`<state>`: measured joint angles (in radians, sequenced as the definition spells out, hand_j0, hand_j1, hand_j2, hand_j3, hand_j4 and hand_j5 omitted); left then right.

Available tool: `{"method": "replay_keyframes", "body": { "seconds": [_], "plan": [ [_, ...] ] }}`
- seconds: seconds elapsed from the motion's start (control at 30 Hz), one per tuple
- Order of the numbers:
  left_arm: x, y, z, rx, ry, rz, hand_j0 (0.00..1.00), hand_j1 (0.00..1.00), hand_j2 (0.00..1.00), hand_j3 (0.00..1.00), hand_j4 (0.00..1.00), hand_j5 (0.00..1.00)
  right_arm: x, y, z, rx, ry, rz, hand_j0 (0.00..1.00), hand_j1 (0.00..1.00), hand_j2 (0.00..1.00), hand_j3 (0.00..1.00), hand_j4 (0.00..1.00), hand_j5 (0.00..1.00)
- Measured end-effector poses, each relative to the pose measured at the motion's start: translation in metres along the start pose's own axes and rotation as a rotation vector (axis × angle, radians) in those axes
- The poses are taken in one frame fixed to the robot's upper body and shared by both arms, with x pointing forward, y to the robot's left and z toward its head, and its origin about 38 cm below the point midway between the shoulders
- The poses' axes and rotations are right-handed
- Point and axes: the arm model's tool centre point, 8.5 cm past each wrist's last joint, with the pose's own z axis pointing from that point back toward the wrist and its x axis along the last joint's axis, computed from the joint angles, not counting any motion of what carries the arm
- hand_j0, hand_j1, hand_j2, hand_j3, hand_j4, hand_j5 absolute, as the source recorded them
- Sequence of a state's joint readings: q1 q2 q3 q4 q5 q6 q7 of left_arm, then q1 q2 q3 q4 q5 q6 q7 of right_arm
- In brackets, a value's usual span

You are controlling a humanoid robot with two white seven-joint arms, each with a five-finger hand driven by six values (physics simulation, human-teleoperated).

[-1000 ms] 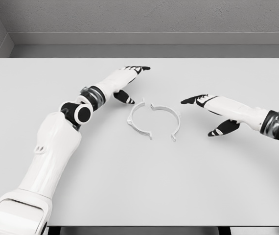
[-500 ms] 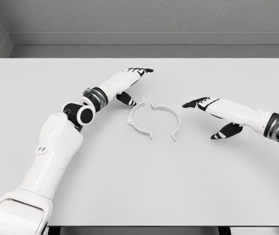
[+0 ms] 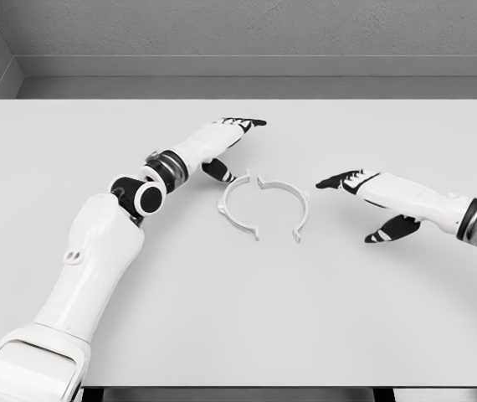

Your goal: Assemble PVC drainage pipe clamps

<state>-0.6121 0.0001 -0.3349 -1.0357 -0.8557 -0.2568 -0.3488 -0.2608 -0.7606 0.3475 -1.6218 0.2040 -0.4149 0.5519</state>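
Compared with the view from 1 second ago, both arms are drifting: the right hand [image 3: 371, 203] is pulling back toward the right edge, away from the parts, while the left hand [image 3: 222, 144] is sliding slightly rightward, staying just behind them. 2 white clamp halves are lying near the middle of the grey table [image 3: 238, 327]: the left clamp half [image 3: 233, 203] and the right clamp half [image 3: 293, 203], each a curved arc, their hollow sides facing so they are roughly outlining a ring. Their upper ends are sitting close but apart, and their lower ends are further apart, so the ring is not yet looking closed. Neither hand is holding anything; both are showing extended, relaxed fingers, the left thumb resting near the left half's upper end, the right hand just slightly apart from its half. By this judgement, assembly is barely beginning: grasping, aligning and joining are all remaining. Open tabletop is surrounding the parts on every side, with the table edges and back wall far off.
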Motion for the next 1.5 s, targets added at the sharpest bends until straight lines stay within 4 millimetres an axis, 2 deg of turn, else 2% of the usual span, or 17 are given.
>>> {"method": "replay_keyframes", "body": {
  "seconds": [0.13, 0.4, 0.77, 1.13, 1.33, 1.5],
  "plan": [
    [0.001, -0.002, 0.0, -0.003, -0.002, 0.0, 1.0, 1.0, 1.0, 1.0, 1.0, 1.0, 0.002, 0.001, -0.002, -0.004, -0.016, 0.003, 1.0, 1.0, 1.0, 1.0, 1.0, 1.0],
    [0.003, -0.005, 0.0, -0.007, -0.007, -0.002, 1.0, 1.0, 1.0, 1.0, 1.0, 1.0, 0.014, 0.015, -0.014, -0.005, -0.059, -0.023, 1.0, 1.0, 1.0, 1.0, 1.0, 1.0],
    [0.007, -0.004, 0.0, -0.004, -0.017, -0.011, 1.0, 1.0, 1.0, 1.0, 1.0, 1.0, 0.023, 0.017, -0.021, 0.047, -0.057, 0.155, 1.0, 1.0, 1.0, 1.0, 1.0, 1.0],
    [0.007, -0.004, 0.0, -0.008, -0.013, -0.026, 1.0, 1.0, 1.0, 1.0, 1.0, 1.0, 0.041, 0.017, -0.052, 0.024, -0.106, 0.178, 1.0, 1.0, 1.0, 1.0, 1.0, 1.0],
    [0.007, -0.005, 0.0, -0.014, -0.011, -0.043, 1.0, 1.0, 1.0, 1.0, 1.0, 1.0, 0.046, 0.021, -0.06, 0.028, -0.115, 0.185, 1.0, 1.0, 1.0, 1.0, 1.0, 1.0],
    [0.015, -0.004, -0.002, -0.014, -0.029, -0.062, 1.0, 1.0, 1.0, 1.0, 1.0, 1.0, 0.049, 0.017, -0.066, 0.02, -0.117, 0.204, 1.0, 1.0, 1.0, 1.0, 1.0, 1.0]
  ]
}}
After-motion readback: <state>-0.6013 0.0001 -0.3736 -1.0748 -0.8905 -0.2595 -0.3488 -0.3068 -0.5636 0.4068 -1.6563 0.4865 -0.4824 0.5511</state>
